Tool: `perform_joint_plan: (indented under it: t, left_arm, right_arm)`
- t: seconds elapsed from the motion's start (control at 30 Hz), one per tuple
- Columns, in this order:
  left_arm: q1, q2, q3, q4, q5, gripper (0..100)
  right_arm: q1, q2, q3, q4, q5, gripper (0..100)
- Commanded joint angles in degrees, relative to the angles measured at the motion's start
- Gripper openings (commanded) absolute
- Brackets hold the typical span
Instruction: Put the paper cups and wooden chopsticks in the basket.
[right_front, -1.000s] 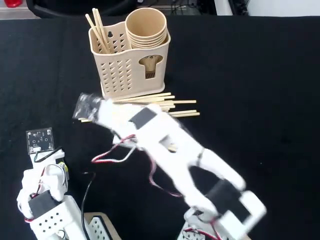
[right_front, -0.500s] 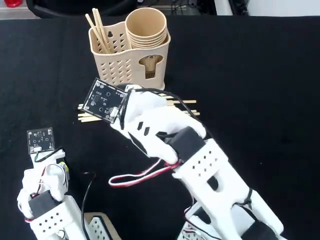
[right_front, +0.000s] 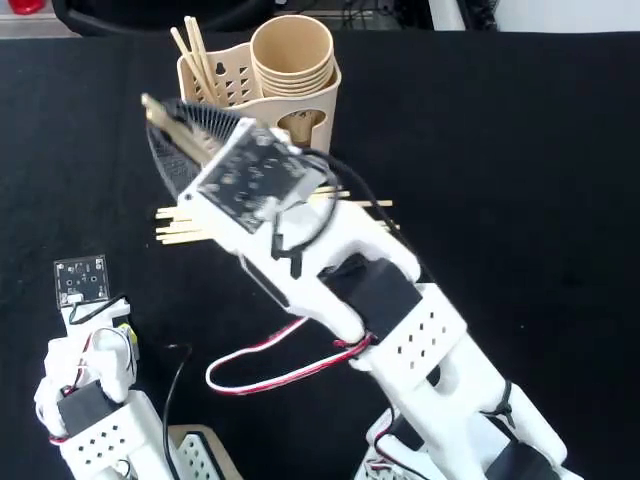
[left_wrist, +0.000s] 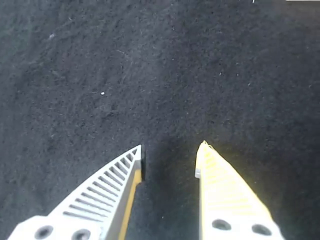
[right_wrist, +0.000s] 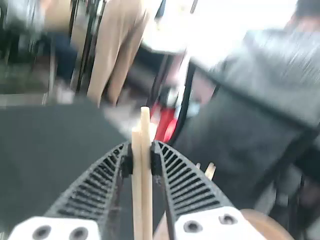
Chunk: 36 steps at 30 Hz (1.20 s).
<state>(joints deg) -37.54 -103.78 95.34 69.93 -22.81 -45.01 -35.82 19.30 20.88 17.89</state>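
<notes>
Transferring chopsticks to the basket (right_front: 250, 140) appears to be the current step. Worktop (right_front: 520, 200): black cloth, basket at the far side. Paper cups (right_front: 292, 55): stacked in one compartment. Right gripper (right_wrist: 142, 152): clamped on a chopstick pair (right_wrist: 142, 127), raised just before the other compartment. Left gripper (left_wrist: 170, 150): jaws apart over bare worktop. Loose chopsticks (right_front: 180, 225): lying before the basket. Next move likely: carry the pair above the compartment, tip it downward, release.
</notes>
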Motion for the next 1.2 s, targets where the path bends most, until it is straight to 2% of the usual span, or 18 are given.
perform_joint_plan:
  t: [0.0,0.17,0.4,0.63,0.93,1.17]
  left_arm:
    - [0.6,-0.2,-1.4,-1.1,-0.3,18]
    - [0.6,-0.2,-1.4,-1.1,-0.3,18]
    - [0.6,-0.2,-1.4,-1.1,-0.3,18]
    - [0.6,-0.2,-1.4,-1.1,-0.3,18]
    - [0.6,-0.2,-1.4,-1.1,-0.3,18]
    - [0.3,-0.2,-1.1,-2.3,-0.1,19]
  right_arm:
    - [0.5,0.0,-3.6,-9.8,0.0,1.1]
    - [3.4,4.6,-4.4,-26.5,0.0,1.1]
    - [7.8,14.9,-8.4,-33.9,-0.2,1.1]
    - [12.0,21.2,-9.1,-34.0,-0.3,1.1]
    - [12.0,27.6,-8.9,-33.6,-0.4,1.1]
    - [12.0,30.2,-10.5,-22.2,0.2,1.7]
